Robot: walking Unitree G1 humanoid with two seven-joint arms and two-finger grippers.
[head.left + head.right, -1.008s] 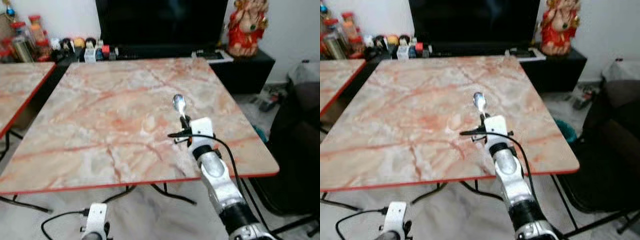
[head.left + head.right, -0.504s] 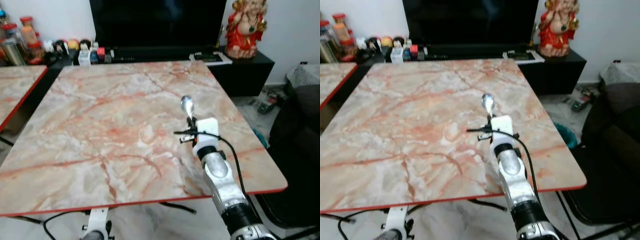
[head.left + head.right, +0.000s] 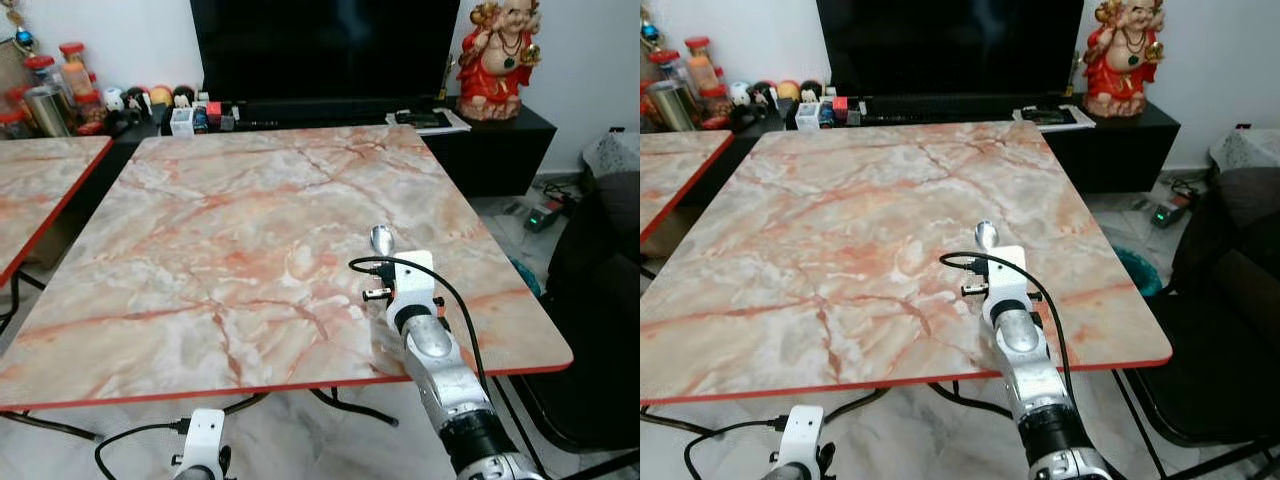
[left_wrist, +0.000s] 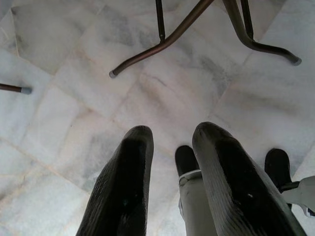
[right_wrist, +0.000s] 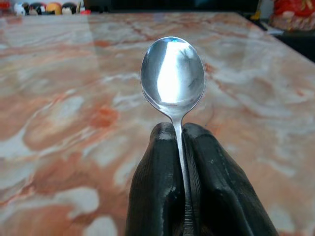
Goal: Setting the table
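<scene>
The right gripper [image 5: 181, 135] was clamped on the handle of a metal spoon [image 5: 173, 76] — the bowl projected just beyond the fingertips. The spoon's long axis ran along the fingers, bowl pointing toward the far edge of the marble table [image 3: 230, 230], above its near right area. The left gripper [image 4: 172, 147] hung below the table over the tiled floor [image 4: 74, 73] — fingers apart, holding nothing.

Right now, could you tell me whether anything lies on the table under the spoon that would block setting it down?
Nothing visible does. The right gripper holds the spoon over bare marble table near its right edge.
</scene>
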